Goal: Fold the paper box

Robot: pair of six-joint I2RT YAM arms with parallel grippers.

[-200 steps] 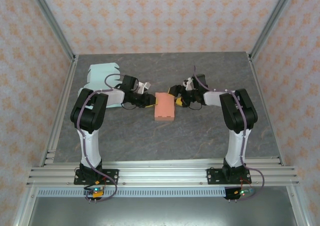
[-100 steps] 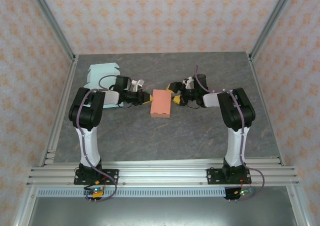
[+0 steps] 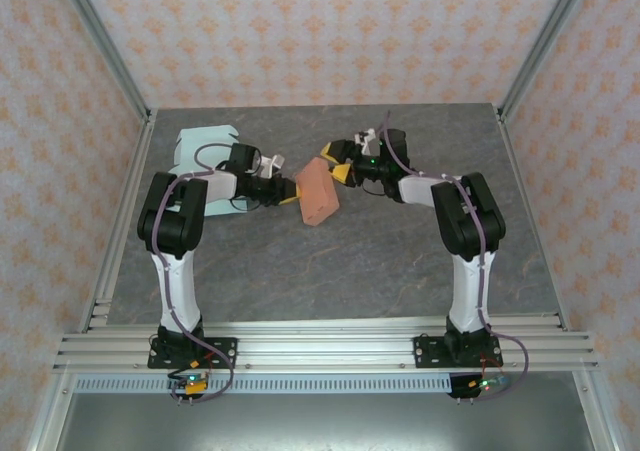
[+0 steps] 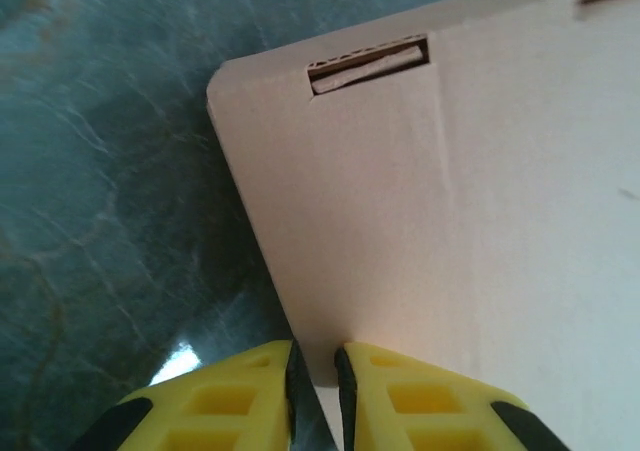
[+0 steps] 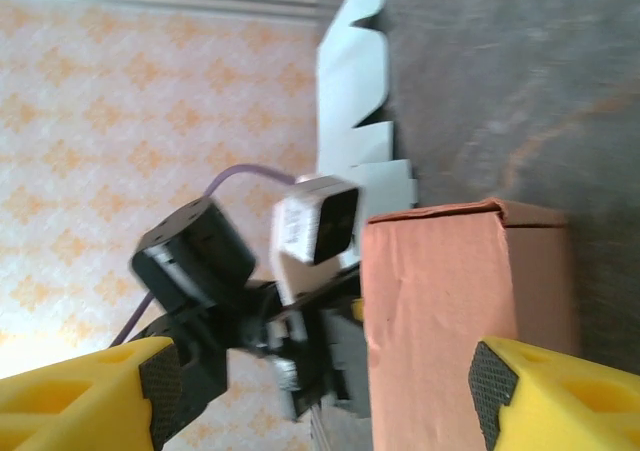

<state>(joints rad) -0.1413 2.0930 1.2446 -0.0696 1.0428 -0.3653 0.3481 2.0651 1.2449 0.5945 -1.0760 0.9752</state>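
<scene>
While the left gripper (image 4: 315,376) pinches the paper box (image 4: 450,201) by its thin edge, we see the right gripper (image 3: 337,163) spread wide at the tilted box's far end.

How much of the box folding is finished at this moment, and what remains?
Done: the paper box looks formed, with closed walls and a tab seated in its slot. In hand: the left jaws pinch one thin edge, holding it tilted over the table; the right jaws stand open near its upper end. Left: I cannot tell whether every flap is tucked. A flat pale blue sheet lies nearby.
</scene>
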